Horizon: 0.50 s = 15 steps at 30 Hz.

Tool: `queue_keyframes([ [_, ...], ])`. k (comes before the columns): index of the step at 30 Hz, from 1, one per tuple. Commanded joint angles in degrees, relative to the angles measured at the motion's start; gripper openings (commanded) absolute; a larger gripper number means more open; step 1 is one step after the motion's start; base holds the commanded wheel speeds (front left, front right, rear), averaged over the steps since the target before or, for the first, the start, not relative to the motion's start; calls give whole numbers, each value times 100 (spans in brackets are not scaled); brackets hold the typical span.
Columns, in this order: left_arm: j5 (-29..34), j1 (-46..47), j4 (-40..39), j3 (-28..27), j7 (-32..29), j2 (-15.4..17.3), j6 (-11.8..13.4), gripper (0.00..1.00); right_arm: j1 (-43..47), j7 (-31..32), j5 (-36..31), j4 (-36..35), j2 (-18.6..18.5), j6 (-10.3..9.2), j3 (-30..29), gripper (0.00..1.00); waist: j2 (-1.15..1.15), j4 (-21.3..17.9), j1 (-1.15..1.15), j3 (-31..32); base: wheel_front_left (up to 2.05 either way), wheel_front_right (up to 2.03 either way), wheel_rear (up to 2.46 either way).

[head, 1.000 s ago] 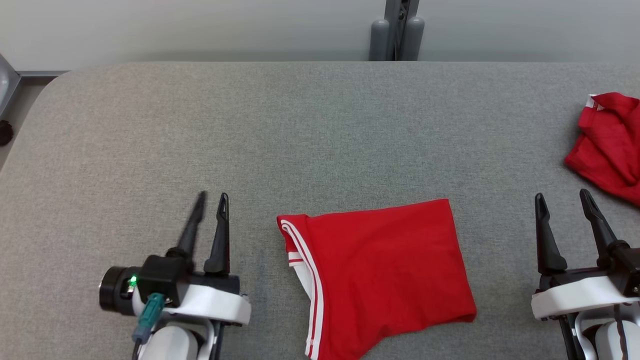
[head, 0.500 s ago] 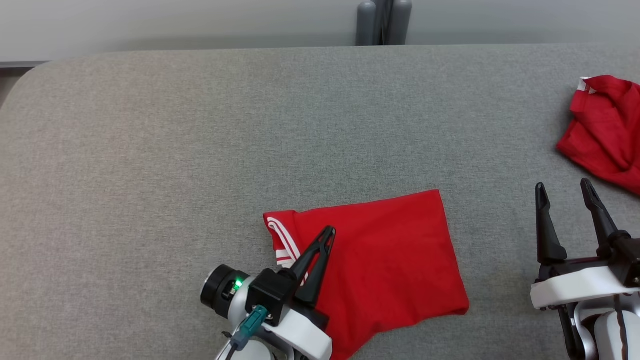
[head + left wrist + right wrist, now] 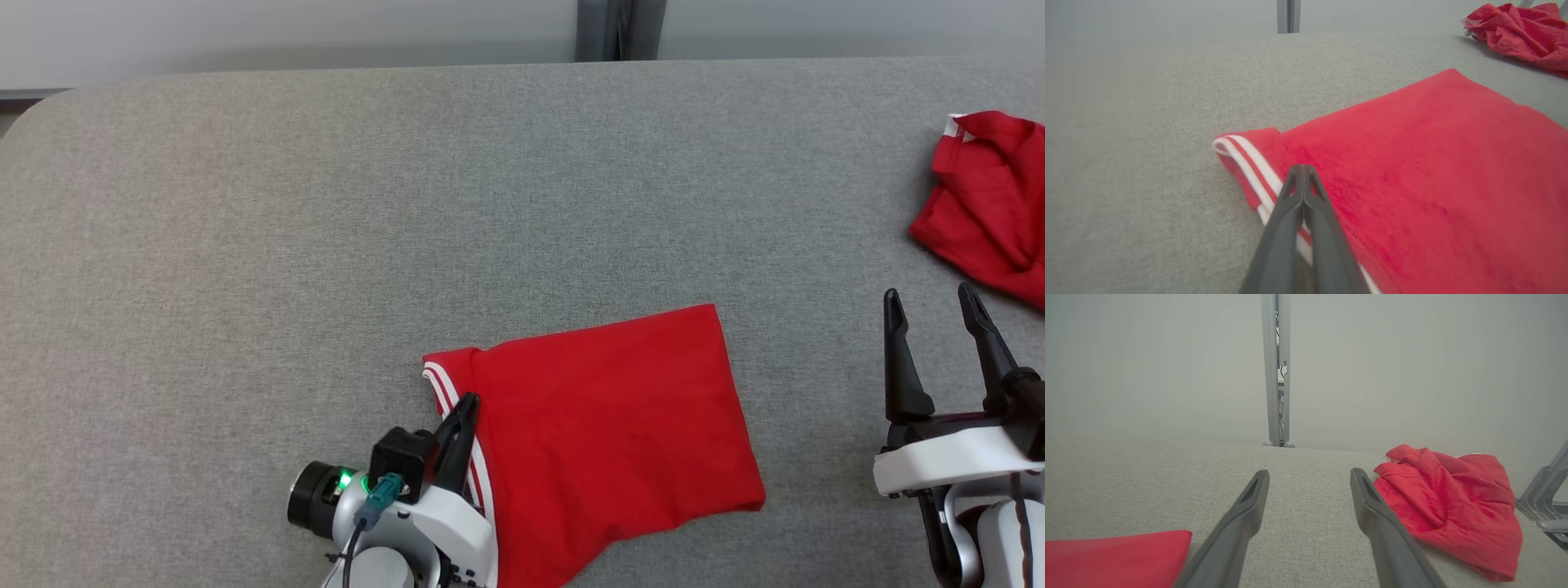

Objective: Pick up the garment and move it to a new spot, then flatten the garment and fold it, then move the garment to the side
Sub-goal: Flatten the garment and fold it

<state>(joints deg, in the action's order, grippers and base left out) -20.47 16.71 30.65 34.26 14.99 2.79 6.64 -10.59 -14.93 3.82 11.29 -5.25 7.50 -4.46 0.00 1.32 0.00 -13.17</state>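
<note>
A folded red garment with white stripes along its left edge lies flat on the grey table, near the front middle. My left gripper is shut, with its tips over the striped left edge. In the left wrist view the two fingers press together above the white stripes of the garment, and no fabric shows between them. My right gripper hovers open to the right of the garment, with nothing in it. The right wrist view shows its fingers spread and a corner of the garment at the lower left.
A second, crumpled red garment lies at the table's right edge, just beyond my right gripper; the wrist views show this crumpled garment too. A grey post stands behind the table's far edge. Bare grey table spreads to the left and far side.
My left gripper closed and swung right from beside the garment onto its striped left edge, then drew back a little. The camera shifted slightly. The right gripper stayed open.
</note>
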Motion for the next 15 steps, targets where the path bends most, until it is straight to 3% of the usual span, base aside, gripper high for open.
queue_keyframes([
  [1,-7,73,21,-53,21,29,36,0,-34,-36,31,5,-27,0,-24,100,0,19,0,5,0,0,0],
  [15,54,-20,138,-509,21,28,84,0,-58,-35,21,149,-16,0,14,100,0,160,0,137,0,0,0],
])
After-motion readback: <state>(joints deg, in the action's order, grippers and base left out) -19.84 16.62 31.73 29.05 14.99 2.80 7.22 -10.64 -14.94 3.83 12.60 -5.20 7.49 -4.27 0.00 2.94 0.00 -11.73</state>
